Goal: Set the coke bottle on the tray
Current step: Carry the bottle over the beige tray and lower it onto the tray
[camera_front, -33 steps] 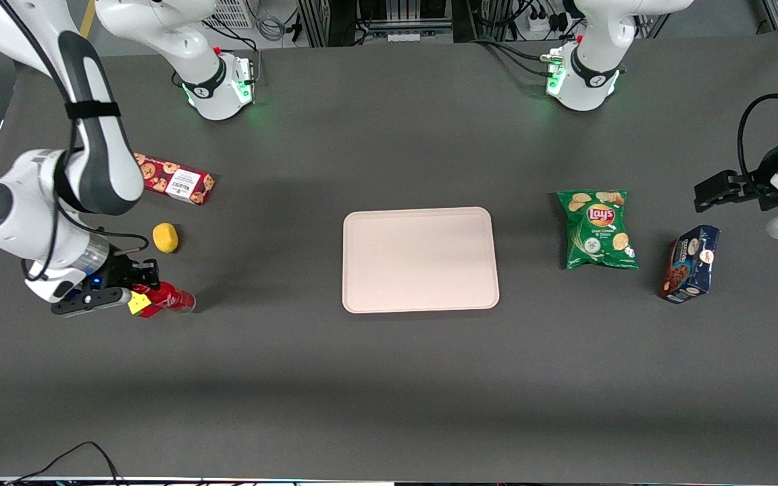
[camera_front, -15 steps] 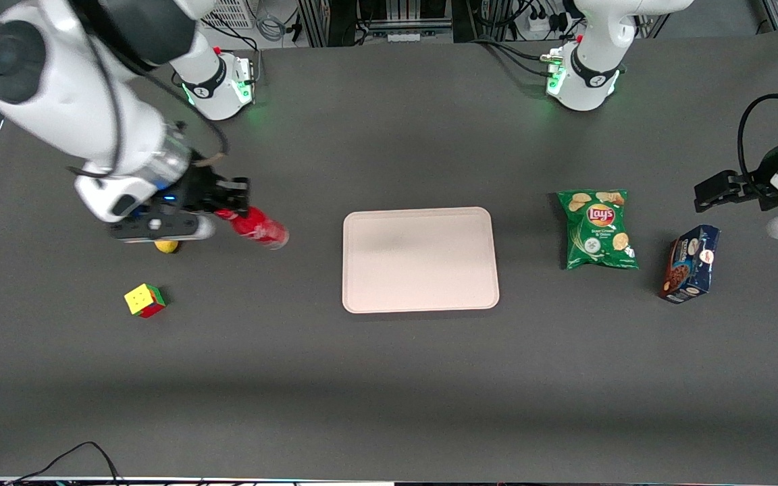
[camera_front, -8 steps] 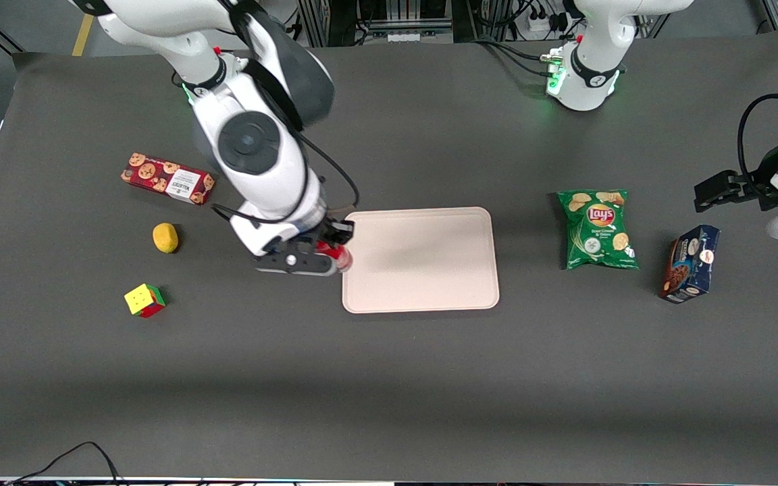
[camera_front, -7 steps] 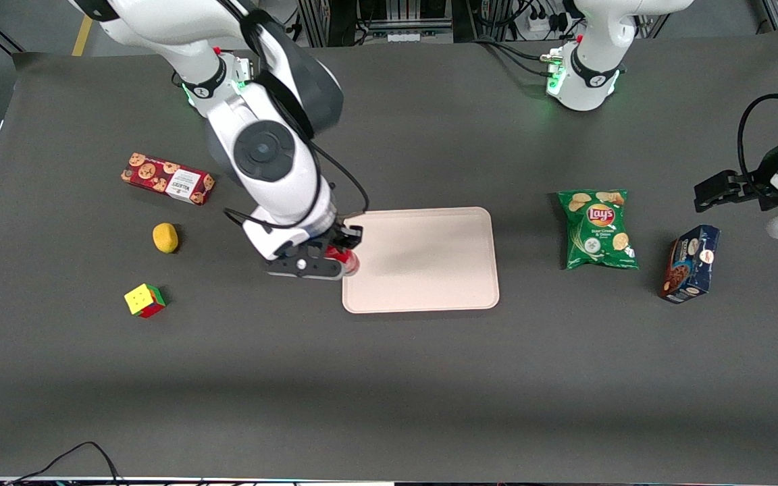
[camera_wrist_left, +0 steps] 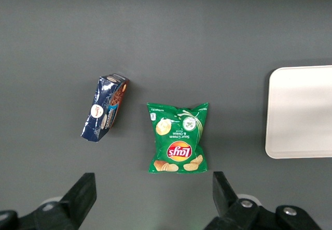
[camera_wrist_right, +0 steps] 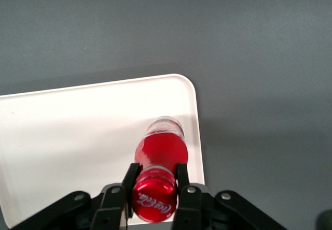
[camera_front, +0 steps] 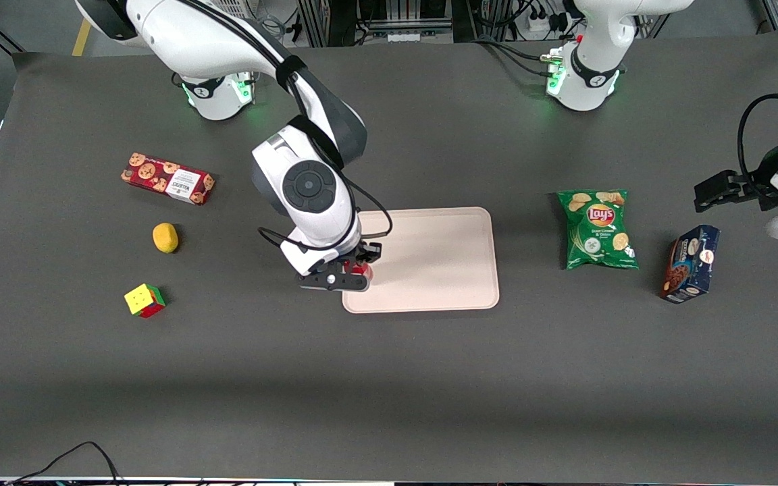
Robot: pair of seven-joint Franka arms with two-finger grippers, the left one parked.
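Observation:
My right gripper (camera_front: 359, 268) (camera_wrist_right: 154, 181) is shut on the red coke bottle (camera_wrist_right: 158, 162) just under its red cap, holding it upright. In the front view only a bit of the bottle (camera_front: 360, 270) shows under the wrist. The bottle hangs over the pale pinkish-beige tray (camera_front: 429, 260) (camera_wrist_right: 78, 142), near the tray corner that is nearer the front camera and toward the working arm's end. Its clear base points down at the tray; whether it touches the tray I cannot tell. The tray's edge also shows in the left wrist view (camera_wrist_left: 301, 111).
A red cookie box (camera_front: 167, 178), a yellow lemon (camera_front: 165, 237) and a colour cube (camera_front: 144, 300) lie toward the working arm's end. A green chips bag (camera_front: 597, 229) (camera_wrist_left: 178, 137) and a blue box (camera_front: 691, 263) (camera_wrist_left: 105, 107) lie toward the parked arm's end.
My gripper lifted the bottle from beside the cube and carried it across to the tray. In the last half second it moved farther over the tray's corner and nearer the front camera.

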